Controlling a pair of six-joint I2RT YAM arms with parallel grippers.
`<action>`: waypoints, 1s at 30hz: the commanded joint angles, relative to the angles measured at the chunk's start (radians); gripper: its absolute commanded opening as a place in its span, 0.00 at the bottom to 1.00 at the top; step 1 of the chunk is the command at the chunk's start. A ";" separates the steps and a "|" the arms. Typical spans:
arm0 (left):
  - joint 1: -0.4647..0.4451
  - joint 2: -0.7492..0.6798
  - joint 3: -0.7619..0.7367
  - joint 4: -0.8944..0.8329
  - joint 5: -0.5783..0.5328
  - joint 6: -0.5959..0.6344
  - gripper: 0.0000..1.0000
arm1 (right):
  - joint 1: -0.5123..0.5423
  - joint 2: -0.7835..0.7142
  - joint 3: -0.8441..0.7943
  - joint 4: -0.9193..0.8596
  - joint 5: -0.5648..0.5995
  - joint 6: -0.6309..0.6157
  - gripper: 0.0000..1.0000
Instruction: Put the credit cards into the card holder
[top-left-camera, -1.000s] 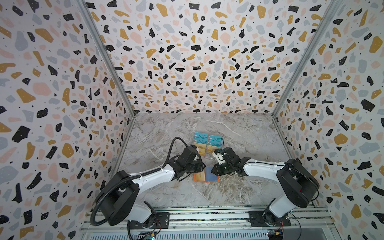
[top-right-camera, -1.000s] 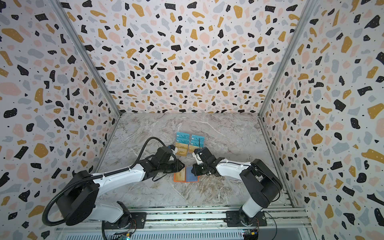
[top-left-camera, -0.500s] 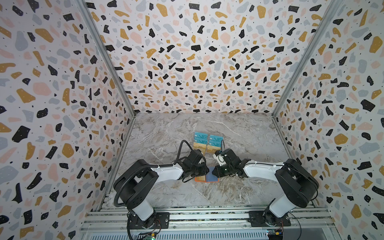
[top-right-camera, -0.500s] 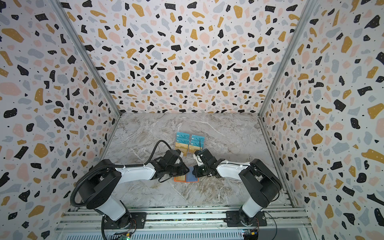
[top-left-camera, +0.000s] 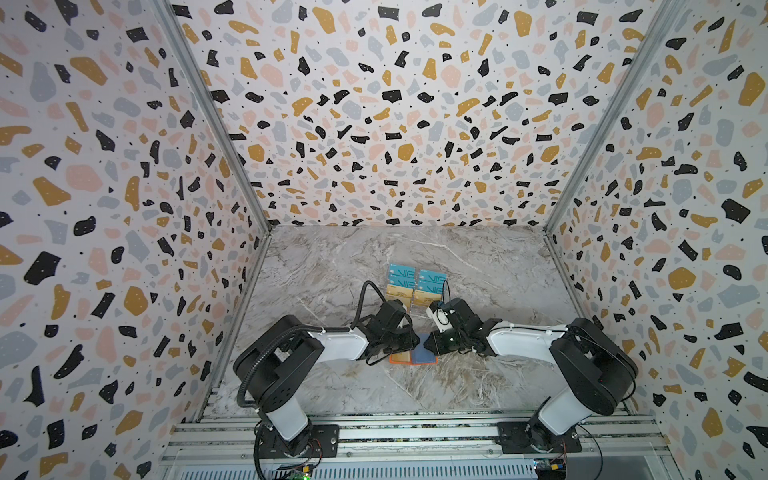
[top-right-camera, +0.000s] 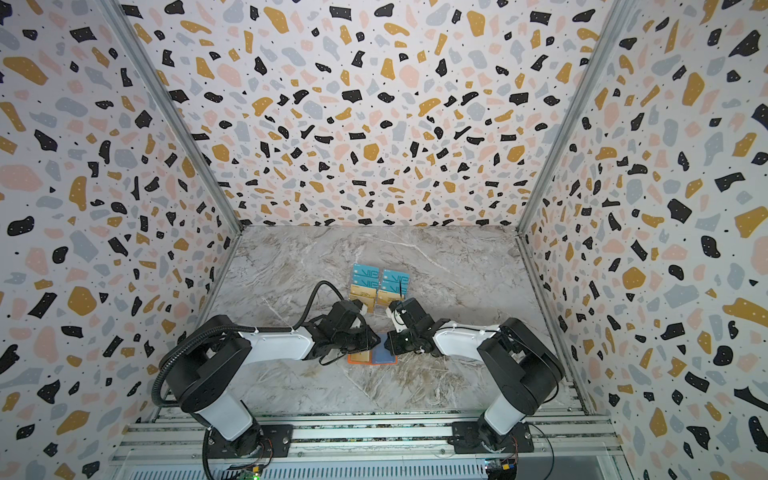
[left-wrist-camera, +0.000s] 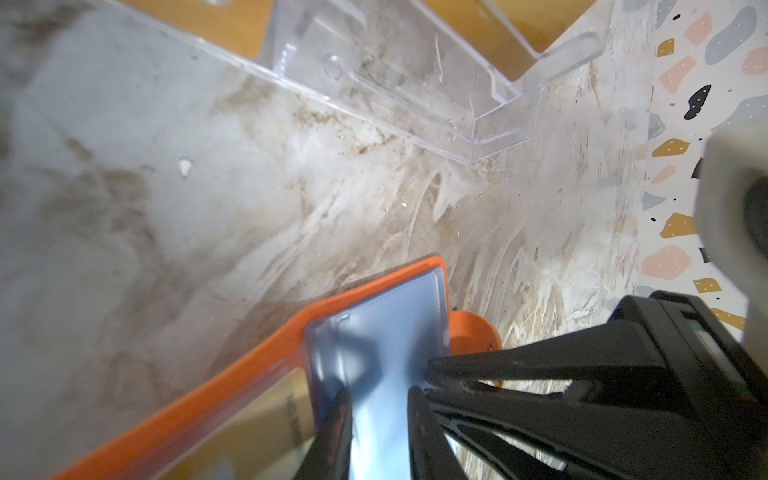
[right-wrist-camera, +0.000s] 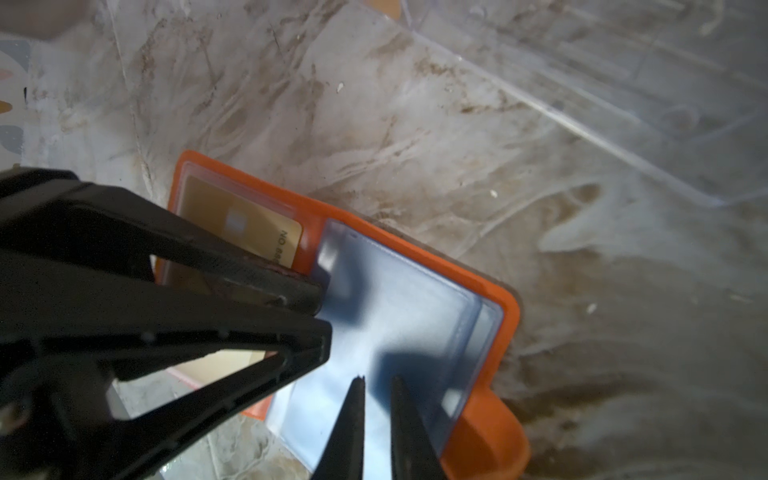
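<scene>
Here, the orange card holder (top-left-camera: 413, 358) lies open on the marble surface (top-left-camera: 457, 386), one gold credit card (right-wrist-camera: 245, 224) inside; left end effector (left-wrist-camera: 378, 395) and right end effector (right-wrist-camera: 376, 382), both narrowly parted, over its bluish sleeve (right-wrist-camera: 407, 316).

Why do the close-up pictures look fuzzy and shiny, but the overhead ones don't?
Left wrist view: the left gripper sits too near the lens and blurs; glare streaks the card holder. Right wrist view: dark shadows cross its blue sleeve. Both top views: sharp, evenly lit.

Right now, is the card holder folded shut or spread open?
Spread open. The card holder lies flat, both inner sleeves facing up, a gold card in one.
</scene>
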 joint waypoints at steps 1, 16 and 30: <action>-0.003 0.023 -0.033 0.002 -0.007 -0.001 0.27 | -0.004 0.017 -0.020 -0.031 0.024 0.007 0.16; 0.027 -0.009 -0.179 0.394 0.169 -0.205 0.27 | -0.004 0.018 -0.025 -0.009 0.008 0.022 0.16; 0.027 -0.005 -0.272 0.566 0.214 -0.296 0.29 | -0.004 0.020 -0.025 0.000 -0.004 0.033 0.16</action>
